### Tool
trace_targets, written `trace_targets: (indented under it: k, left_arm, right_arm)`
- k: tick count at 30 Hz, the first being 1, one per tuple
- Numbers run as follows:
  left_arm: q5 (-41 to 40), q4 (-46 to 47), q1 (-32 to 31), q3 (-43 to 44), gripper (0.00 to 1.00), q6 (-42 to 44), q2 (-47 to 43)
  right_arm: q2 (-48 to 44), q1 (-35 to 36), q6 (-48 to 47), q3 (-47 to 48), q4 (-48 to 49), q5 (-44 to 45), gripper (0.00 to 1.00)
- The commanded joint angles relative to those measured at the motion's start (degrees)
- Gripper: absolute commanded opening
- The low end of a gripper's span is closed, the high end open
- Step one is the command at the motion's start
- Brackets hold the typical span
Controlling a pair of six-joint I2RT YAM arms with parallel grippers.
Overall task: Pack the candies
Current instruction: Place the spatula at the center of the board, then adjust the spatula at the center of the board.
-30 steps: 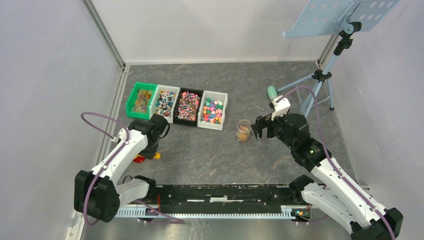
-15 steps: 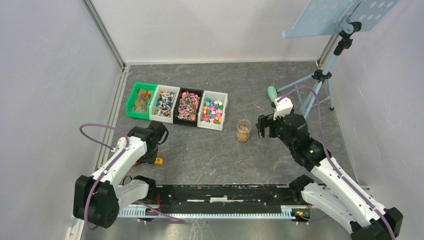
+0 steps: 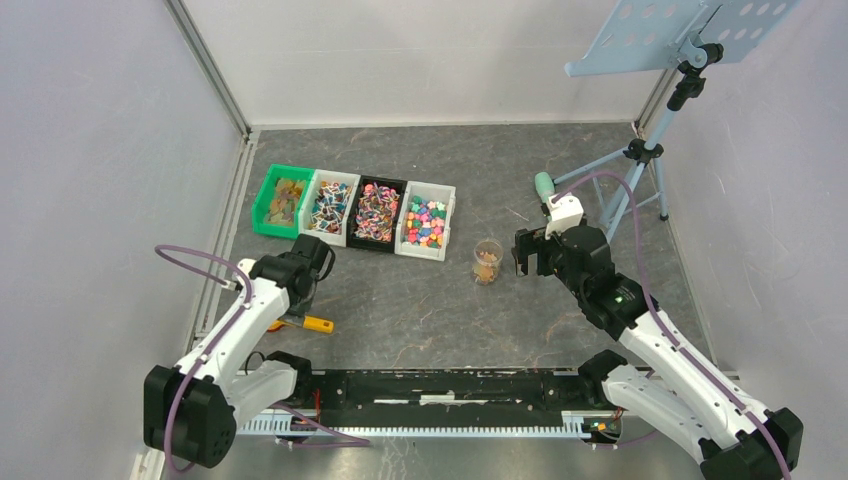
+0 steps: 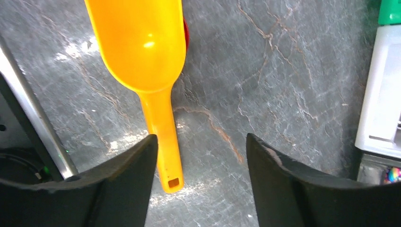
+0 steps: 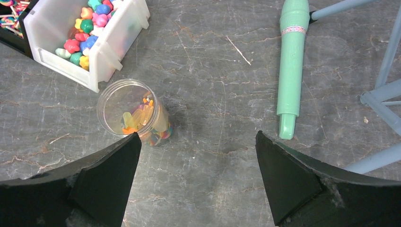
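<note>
**A:** Left gripper [image 4: 201, 142]?

**B:** Parted, gripping nothing. The orange scoop [image 4: 142, 42] lies flat just ahead, handle towards the fingers, long axis running away.

**A:** And the candies [image 5: 90, 26]?

**B:** In the white bin [image 5: 64, 64] and the clear jar [image 5: 109, 94], ahead-left of the right gripper [image 5: 198, 137] (wide open, empty, nearer). A second ago the left jaws were narrower and covered the scoop.
</note>
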Motion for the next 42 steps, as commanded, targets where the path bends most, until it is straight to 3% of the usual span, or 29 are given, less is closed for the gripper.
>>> trace_targets:
  k: [1,5,8,12,14,16,19,23,29,42]
  left_arm:
    - [-7.9,-5.67,1.3,3.15,0.76,-0.3,-0.47]
    - [-12.89,-17.44,2.19,6.13,0.61,-8.06,-5.17]
    - [-13.78,-22.27,2.96,5.38,0.57,-11.56,-9.3]
    - [-14.69,-12.11,8.25,0.96,0.64,-1.39,-13.16]
    - [-11.07,-6.7,13.82,-1.02,0.65,4.24,-12.63]
    - [-5.31,-1.79,20.4,-1.4,0.63,8.75,-10.26]
    - [-1.34,1.14,25.19,-0.43,0.58,11.88,-6.18]
    - [-3.5,-1.03,27.04,2.81,0.56,12.07,-2.03]
    - [-2.58,4.91,31.09,-2.32,0.52,15.25,-2.07]
    - [-4.36,7.24,31.65,-2.56,0.52,16.32,0.98]
  right_arm:
    - [0.16,0.0,0.63,3.23,1.23,-1.96,0.98]
    - [-0.41,0.0,0.19,3.53,1.01,-2.48,0.98]
    - [-0.32,0.01,0.04,3.87,0.84,-3.05,0.98]
    - [-0.24,0.0,0.17,3.88,1.32,-4.32,0.98]
    - [-0.24,0.0,0.49,3.79,1.62,-5.4,0.98]
    - [-0.2,-0.05,0.61,3.79,1.45,-6.49,0.98]
    - [-0.61,-0.02,0.48,3.83,1.12,-7.23,0.98]
    - [-0.72,0.0,-0.4,4.94,0.17,-7.46,0.98]
    - [0.37,-0.02,-0.83,6.33,-0.33,-7.05,0.98]
    - [2.89,-0.01,-0.21,6.69,0.7,-7.96,0.98]
